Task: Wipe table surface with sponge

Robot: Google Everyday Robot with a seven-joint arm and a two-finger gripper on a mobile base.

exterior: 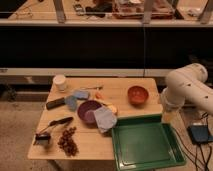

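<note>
White arm [186,90] at table's [125,87] right edge, gripper [167,114] high beside green tray [145,120], its grip indiscernible, blue sponge [80,94] by purple bowl [87,109]

Matt wooden table [122,86], glossy plastic tray [143,146]

The white arm [186,87] stands at the right, bent at a thick elbow, its end link pointing straight down. The gripper [167,116] hangs at that lower end, just beside the right edge of the surface [122,90]
</note>
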